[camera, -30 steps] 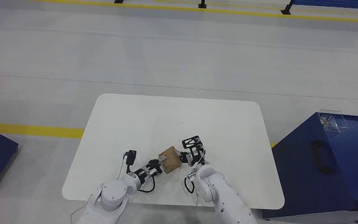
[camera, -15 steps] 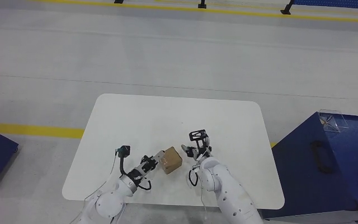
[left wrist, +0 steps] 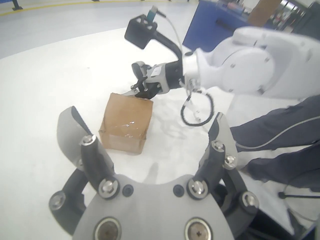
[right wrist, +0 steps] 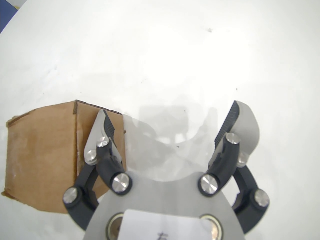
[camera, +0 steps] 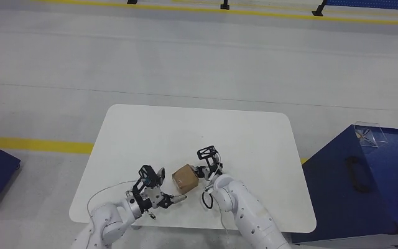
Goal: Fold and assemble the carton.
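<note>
The left gripper (left wrist: 147, 136) is backing off from the carton (left wrist: 127, 123). It was at the carton's near side one second ago and is now standing apart from it. Over the same interval the right gripper (right wrist: 170, 123) is closing in on the carton from the opposite side, and the carton is sitting slightly further toward the left arm on the table (camera: 249, 143).

**Carton position.** The carton is resting on the table near the front edge, between the two grippers. It is showing as a closed brown block with a taped face turned toward the left gripper. It is close to cubic, so no long axis is governing the approach.

**Left gripper.** The jaws are standing wide open and holding nothing. The carton is lying ahead of it, left of the middle of the gap between the jaws but not yet inside that gap.

**Right gripper.** The jaws are also standing wide open and holding nothing. The carton is lying off to one side of it, outside the gap. One of its fingers (right wrist: 105, 126) is lying over the carton's upper side edge and appears to be touching it, though contact cannot be confirmed from these views.

**Governing relation.** The right gripper is the nearer of the two and is probably bracing the carton from the far side. The left gripper is only roughly lined up on the taped face. A straight advance along its present heading would likely bring that face between its jaws or against them.
</note>
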Available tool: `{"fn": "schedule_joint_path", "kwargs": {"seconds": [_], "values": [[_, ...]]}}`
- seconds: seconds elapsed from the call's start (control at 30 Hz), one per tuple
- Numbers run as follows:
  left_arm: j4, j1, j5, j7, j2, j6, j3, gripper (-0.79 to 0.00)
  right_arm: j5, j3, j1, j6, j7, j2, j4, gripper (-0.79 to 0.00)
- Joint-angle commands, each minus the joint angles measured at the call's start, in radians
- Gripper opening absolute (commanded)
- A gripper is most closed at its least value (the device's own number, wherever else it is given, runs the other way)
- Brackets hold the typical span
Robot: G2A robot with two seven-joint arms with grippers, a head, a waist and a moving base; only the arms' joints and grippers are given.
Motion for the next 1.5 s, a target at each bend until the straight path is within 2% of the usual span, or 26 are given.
{"fn": "schedule_joint_path", "kwargs": {"seconds": [0.0,0.07,0.3,0.57,0.6,0.63,0.67,0.73,0.77,0.8,1.0,1.13,1.2,1.27,1.33,1.43,1.47], "values": [[0.06,-0.025,0.124,0.04,-0.001,0.037,0.028,0.0,0.001,-0.011,0.007,-0.001,-0.009,-0.004,0.009,0.0],[0.104,-0.047,0.206,0.064,-0.003,0.087,0.056,0.0,0.0,-0.02,0.013,-0.001,-0.023,-0.008,0.017,0.0],[0.231,-0.122,0.262,0.183,-0.02,0.17,0.13,0.0,0.015,-0.017,0.011,0.013,-0.072,-0.014,0.02,0.0],[0.359,-0.194,0.254,0.278,-0.039,0.193,0.195,0.0,0.015,0.039,-0.023,0.027,-0.079,0.0,-0.017,0.0],[0.368,-0.198,0.247,0.287,-0.041,0.188,0.199,-0.206,0.011,0.045,-0.029,0.028,-0.078,0.002,-0.024,0.0],[0.374,-0.202,0.245,0.291,-0.042,0.188,0.202,-0.354,0.009,0.051,-0.035,0.029,-0.076,0.004,-0.031,0.0],[0.379,-0.205,0.247,0.293,-0.043,0.19,0.205,-0.422,0.004,0.057,-0.041,0.033,-0.075,0.006,-0.038,0.0],[0.387,-0.207,0.249,0.302,-0.043,0.193,0.206,-0.505,-0.006,0.067,-0.052,0.039,-0.072,0.01,-0.053,0.0],[0.39,-0.208,0.248,0.306,-0.042,0.191,0.206,-0.619,-0.008,0.073,-0.057,0.04,-0.07,0.012,-0.061,0.0],[0.391,-0.208,0.248,0.309,-0.042,0.189,0.206,-0.785,-0.012,0.079,-0.061,0.044,-0.069,0.013,-0.067,0.0],[0.361,-0.196,0.25,0.281,-0.039,0.207,0.203,-0.785,-0.035,0.12,-0.09,0.076,-0.076,0.024,-0.109,0.0],[0.3,-0.167,0.268,0.258,-0.034,0.23,0.199,-0.785,-0.03,0.163,-0.108,0.082,-0.077,0.033,-0.142,0.0],[0.261,-0.147,0.204,0.228,-0.034,0.212,0.189,-0.785,-0.023,0.186,-0.118,0.09,-0.08,0.037,-0.16,0.0],[0.211,-0.116,0.097,0.176,-0.036,0.189,0.176,-0.785,-0.004,0.212,-0.126,0.107,-0.081,0.039,-0.179,0.0],[0.161,-0.089,-0.041,0.073,-0.038,0.173,0.163,-0.785,0.027,0.233,-0.134,0.111,-0.071,0.041,-0.197,0.0],[0.066,-0.042,-0.351,-0.114,-0.046,0.206,0.145,-0.785,0.044,0.246,-0.141,0.104,-0.055,0.043,-0.211,0.0],[0.037,-0.034,-0.443,-0.185,-0.047,0.255,0.132,-0.785,0.041,0.244,-0.142,0.102,-0.052,0.043,-0.211,0.0]]}}
